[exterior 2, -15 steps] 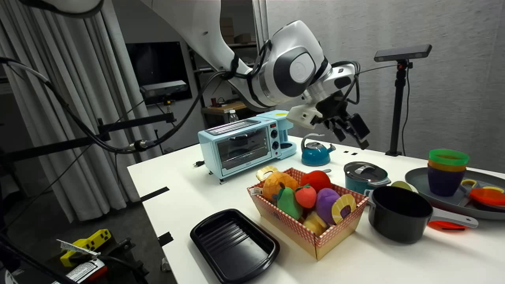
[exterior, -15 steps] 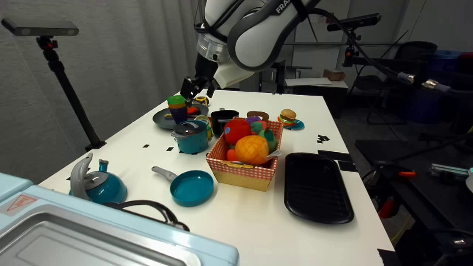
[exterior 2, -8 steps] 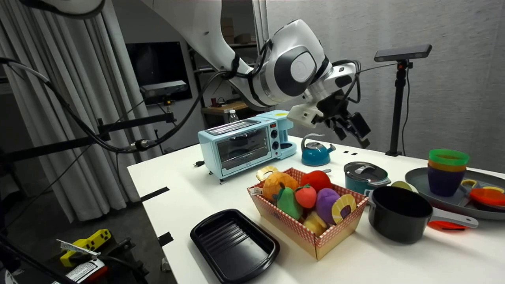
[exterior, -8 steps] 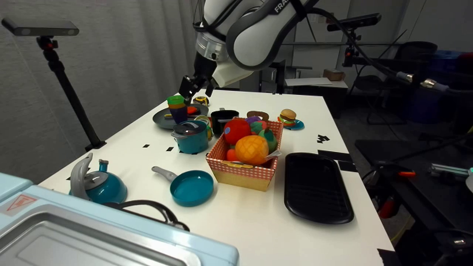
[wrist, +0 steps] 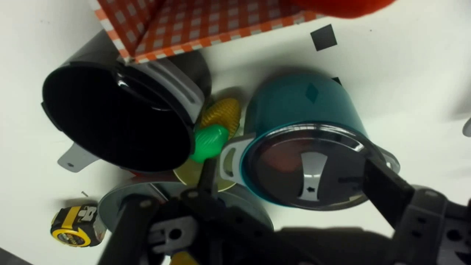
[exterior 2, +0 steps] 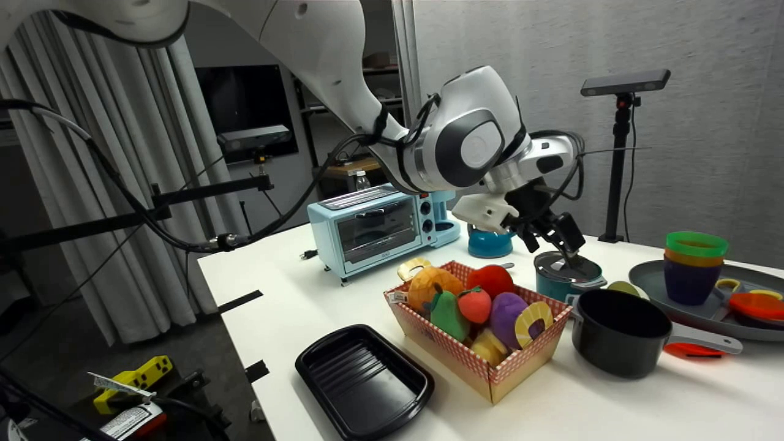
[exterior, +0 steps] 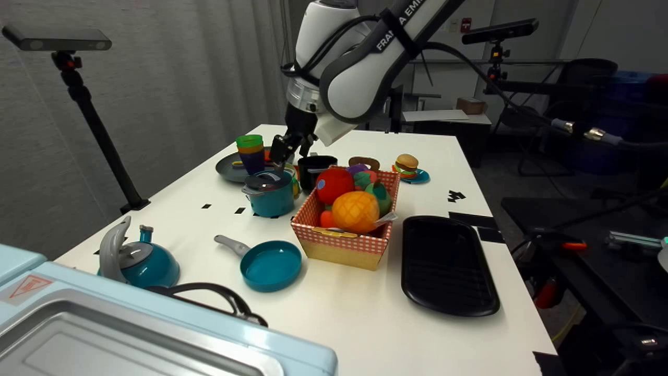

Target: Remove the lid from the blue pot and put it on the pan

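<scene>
The dark glass lid (wrist: 279, 158) with a grey strap handle sits on the blue pot (wrist: 301, 99). The lid (exterior: 261, 181) and pot (exterior: 271, 202) show in both exterior views, the lid (exterior 2: 548, 263) partly behind a finger. My gripper (wrist: 290, 169) is open and empty, with its fingers apart on either side of the lid's handle. In both exterior views the gripper (exterior: 291, 159) is low over the lid; whether a fingertip touches it I cannot tell. The blue pan (exterior: 271, 267) lies empty, its grey handle pointing toward the table's far-left side. The basket mostly hides it in an exterior view.
A checkered basket (exterior: 344, 245) of toy fruit stands beside the pot and pan. A black saucepan (exterior 2: 621, 331), a grey plate (exterior 2: 649, 278) with stacked cups (exterior 2: 692, 269), a kettle (exterior: 148, 263), a black tray (exterior: 449, 266) and a toaster oven (exterior 2: 380, 226) stand around.
My gripper has come down from above and behind the pot to close over the lid, fingers still open. The lid, pot and pan have not moved.
</scene>
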You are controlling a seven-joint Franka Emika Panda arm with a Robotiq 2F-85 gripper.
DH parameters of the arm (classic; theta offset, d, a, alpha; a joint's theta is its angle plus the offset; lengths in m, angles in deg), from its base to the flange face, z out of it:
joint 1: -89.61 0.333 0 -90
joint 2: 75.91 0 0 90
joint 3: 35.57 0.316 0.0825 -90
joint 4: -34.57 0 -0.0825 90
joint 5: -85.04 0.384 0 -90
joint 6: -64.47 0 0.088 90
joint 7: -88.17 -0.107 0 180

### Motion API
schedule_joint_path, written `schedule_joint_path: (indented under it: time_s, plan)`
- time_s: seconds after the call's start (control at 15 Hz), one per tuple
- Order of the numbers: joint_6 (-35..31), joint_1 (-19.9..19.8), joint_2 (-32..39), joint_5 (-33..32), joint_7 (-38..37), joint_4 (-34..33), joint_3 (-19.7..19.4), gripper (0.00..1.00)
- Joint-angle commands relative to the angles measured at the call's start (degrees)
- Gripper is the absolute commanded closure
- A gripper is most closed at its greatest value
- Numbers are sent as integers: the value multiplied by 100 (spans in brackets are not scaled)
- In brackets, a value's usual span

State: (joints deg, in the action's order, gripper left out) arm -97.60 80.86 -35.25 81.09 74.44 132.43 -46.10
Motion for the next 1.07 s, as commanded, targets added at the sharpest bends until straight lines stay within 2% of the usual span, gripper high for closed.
schedule_joint_path:
  time_s: [0.0, 0.27, 1.0]
  plan:
    - [57, -397, 311, 339, 748, -442, 408, 0]
    - [1, -377, 517, 335, 955, -768, 421, 0]
    - [100, -114, 1207, 409, 522, -1698, 256, 0]
